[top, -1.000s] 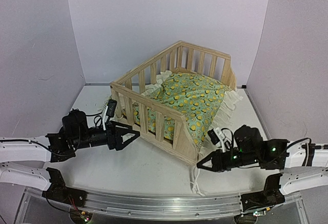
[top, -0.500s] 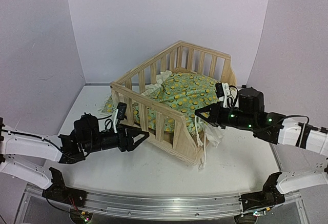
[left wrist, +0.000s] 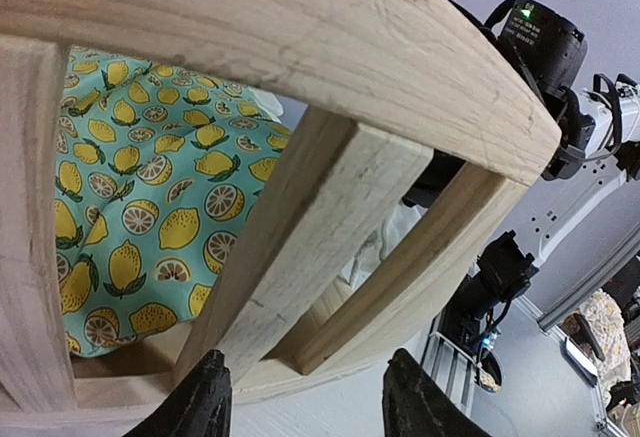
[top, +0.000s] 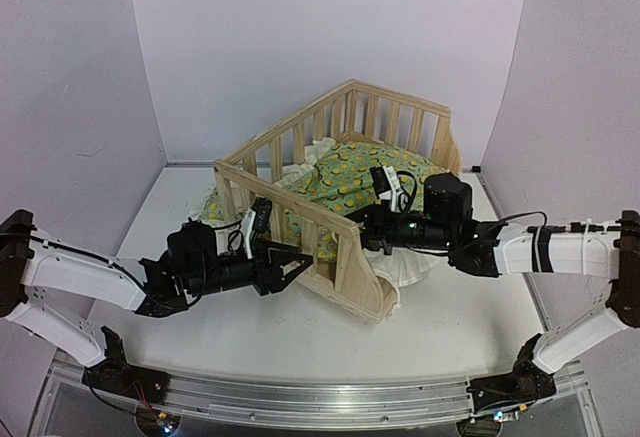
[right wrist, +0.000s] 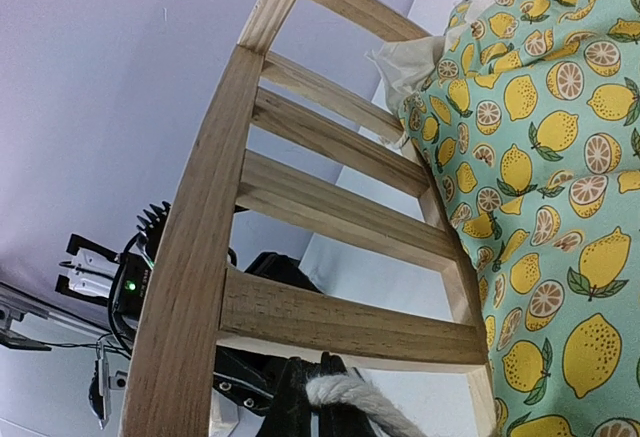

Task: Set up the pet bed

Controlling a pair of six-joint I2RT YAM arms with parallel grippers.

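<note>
Your left hand reaches low over the bench to the near slatted side of the pine frame of the pet bed, toward the right end of that side. Its fingers stand partway apart, neither wide nor closed. In its wrist view the foot of one slat and the bottom rail show between them, but you cannot tell whether the pads touch the wood. The frame sits in the middle of the bench, turned at an angle, with tall slatted sides at the near left, far left and back, and its low side facing right. At the frame's left corner a bit of lemon-print cloth shows outside the slats. You cannot tell whether it is a pillow or a corner of the cushion. Inside the frame lies the cushion, green with yellow lemons. Its cream ruffle is bunched against the far-left slats and spills over the low side onto the bench at the right. Your right hand comes in over that low side, above the cushion's near edge and close behind the near slatted side. It is closed tight, and its wrist view shows a twisted cream cord pinched between the fingers. The two hands are near each other on opposite faces of the same slatted side.
</note>
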